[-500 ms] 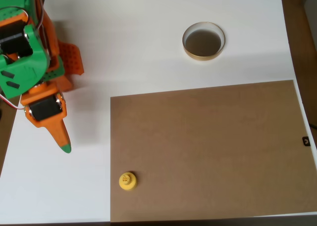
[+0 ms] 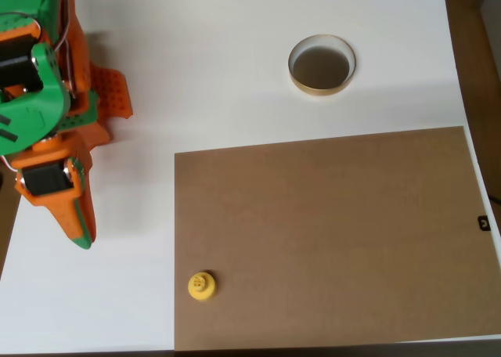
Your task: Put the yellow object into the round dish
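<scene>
Yellow object (image 2: pixel 202 286) sits on brown board (image 2: pixel 329 232) corner, well apart from round dish (image 2: pixel 322 65); hand (image 2: pixel 78 228) shut and empty.

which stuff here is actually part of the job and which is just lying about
Part of the job:
- yellow object, on the lower left corner of the board
- round dish, on the white table, holding nothing
- gripper, at the left, away from both

Just lying about:
- brown board
- white table
- small black item at the board's right edge
</scene>
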Available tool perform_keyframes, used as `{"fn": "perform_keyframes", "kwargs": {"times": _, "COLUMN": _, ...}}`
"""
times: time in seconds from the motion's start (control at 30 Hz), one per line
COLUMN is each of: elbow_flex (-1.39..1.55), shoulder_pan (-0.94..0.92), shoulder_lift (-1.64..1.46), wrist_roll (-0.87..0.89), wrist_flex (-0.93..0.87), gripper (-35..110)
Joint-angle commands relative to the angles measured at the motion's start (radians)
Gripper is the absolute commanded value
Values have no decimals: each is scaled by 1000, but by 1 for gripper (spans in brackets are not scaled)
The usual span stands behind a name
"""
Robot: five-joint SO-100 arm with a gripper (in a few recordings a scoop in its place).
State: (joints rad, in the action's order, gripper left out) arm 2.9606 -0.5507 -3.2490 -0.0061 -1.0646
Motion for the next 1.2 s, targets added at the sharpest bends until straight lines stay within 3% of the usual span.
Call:
{"fn": "perform_keyframes", "kwargs": {"times": 0.0, "elbow_flex": -11, "shoulder_pan": -11, "shoulder_lift": -28, "wrist_roll": 14, "wrist_flex": 3, "gripper": 0}}
{"fn": "perform_keyframes", "kwargs": {"times": 0.27, "elbow_flex": -48, "shoulder_pan": 18, "shoulder_lift": -21, "wrist_roll": -15, "wrist_flex": -14, "gripper": 1}}
{"fn": "perform_keyframes", "kwargs": {"times": 0.63, "elbow_flex": -86, "shoulder_pan": 156, "shoulder_lift": -17, "wrist_roll": -206, "wrist_flex": -49, "gripper": 5}}
{"fn": "perform_keyframes", "kwargs": {"times": 0.77, "elbow_flex": -112, "shoulder_pan": 78, "shoulder_lift": -18, "wrist_roll": -179, "wrist_flex": -46, "gripper": 10}}
{"fn": "perform_keyframes", "kwargs": {"times": 1.17, "elbow_flex": -173, "shoulder_pan": 184, "shoulder_lift": -17, "wrist_roll": -258, "wrist_flex": -63, "gripper": 16}}
